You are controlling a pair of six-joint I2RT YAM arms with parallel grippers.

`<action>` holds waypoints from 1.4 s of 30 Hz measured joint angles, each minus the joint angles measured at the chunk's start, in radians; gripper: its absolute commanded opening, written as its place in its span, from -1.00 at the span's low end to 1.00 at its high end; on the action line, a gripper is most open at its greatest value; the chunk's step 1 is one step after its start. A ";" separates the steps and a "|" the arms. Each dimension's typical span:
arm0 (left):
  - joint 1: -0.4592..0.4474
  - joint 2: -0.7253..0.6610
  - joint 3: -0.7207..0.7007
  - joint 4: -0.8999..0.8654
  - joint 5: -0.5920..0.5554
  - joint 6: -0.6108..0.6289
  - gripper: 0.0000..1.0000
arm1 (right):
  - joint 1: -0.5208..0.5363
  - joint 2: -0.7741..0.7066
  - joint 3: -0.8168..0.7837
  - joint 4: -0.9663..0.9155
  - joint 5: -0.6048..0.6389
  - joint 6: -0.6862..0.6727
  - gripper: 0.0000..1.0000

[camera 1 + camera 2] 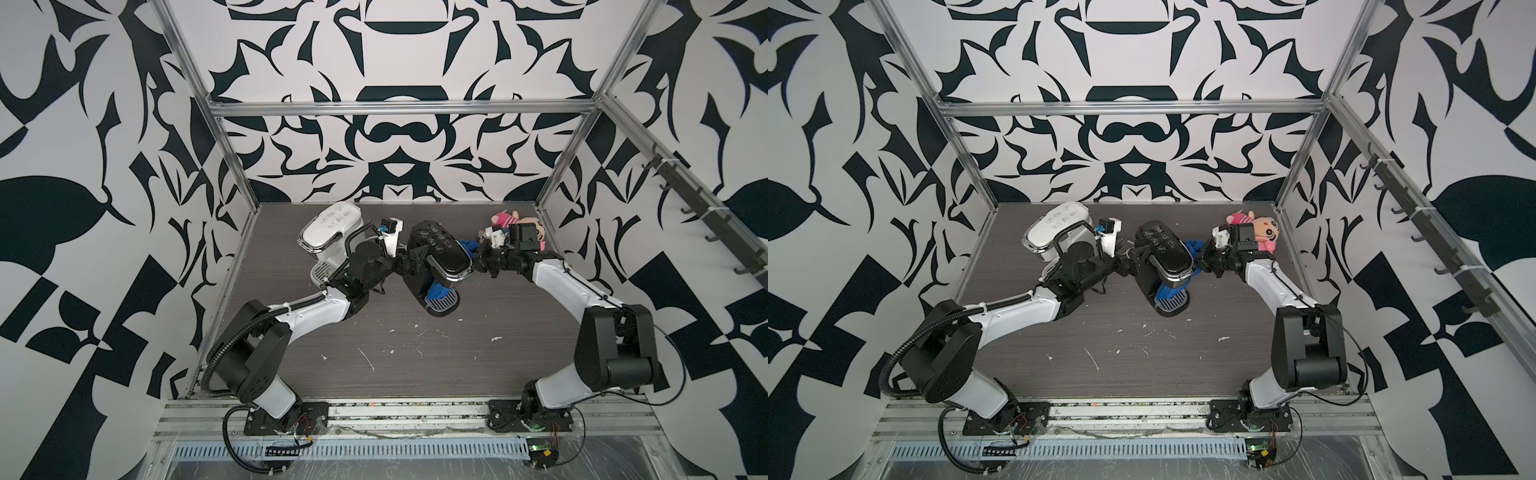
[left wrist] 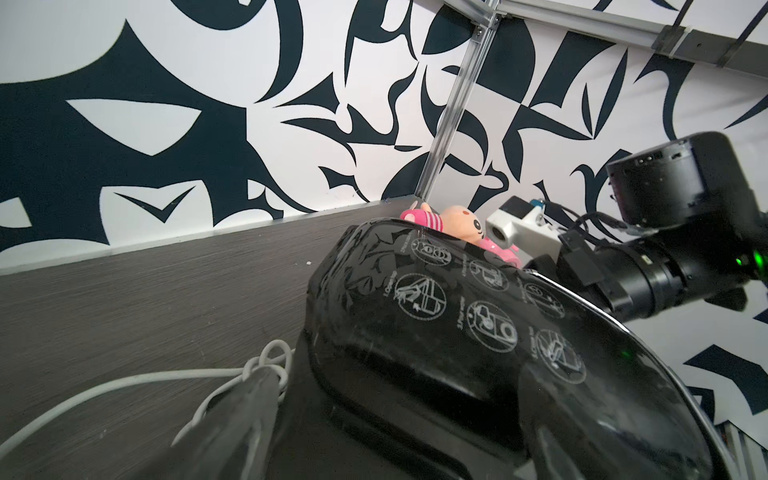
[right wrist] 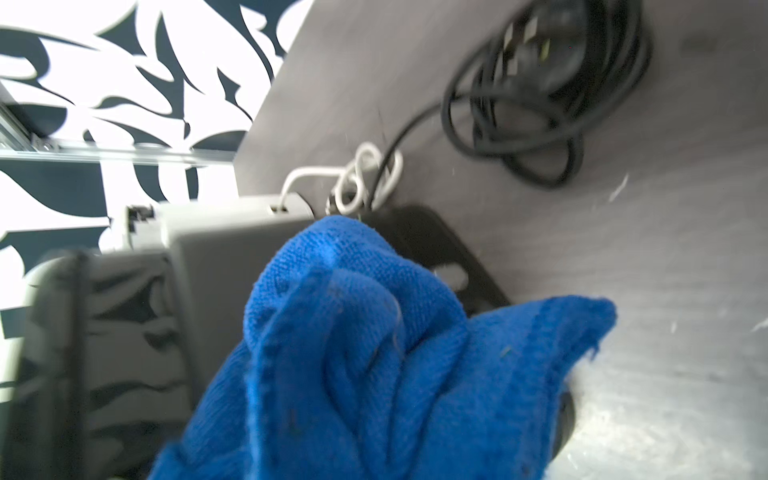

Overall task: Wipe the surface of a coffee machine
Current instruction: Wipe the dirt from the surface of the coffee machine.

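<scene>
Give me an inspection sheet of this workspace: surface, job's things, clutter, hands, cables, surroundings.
Surface: dark wood-grain table, white flecks and scuffs.
Job's things: black coffee machine upright mid-table; blue cloth against its side, hanging over its drip tray.
Clutter: white coffee machine at the back; plush toys in the far right corner.
Hands: left hand spread wide at the black machine's side, grip unclear; right hand shut on the blue cloth.
Cables: white cable knotted, black cord coiled, both lying on the table.
Surroundings: black-and-white patterned walls, aluminium frame, hook rail.
</scene>
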 measured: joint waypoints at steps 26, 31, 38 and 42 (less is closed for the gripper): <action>0.054 0.006 0.000 -0.006 0.040 -0.093 0.82 | 0.047 0.176 0.103 0.027 -0.035 -0.040 -1.00; 0.063 0.016 0.000 -0.003 0.051 -0.117 0.82 | 0.044 0.173 0.008 0.129 -0.028 -0.013 -1.00; 0.067 0.036 0.019 0.013 0.076 -0.149 0.81 | 0.066 0.110 -0.108 0.200 0.016 0.038 -1.00; 0.069 0.043 0.028 0.031 0.082 -0.164 0.81 | 0.121 0.081 -0.152 0.225 0.027 0.061 -1.00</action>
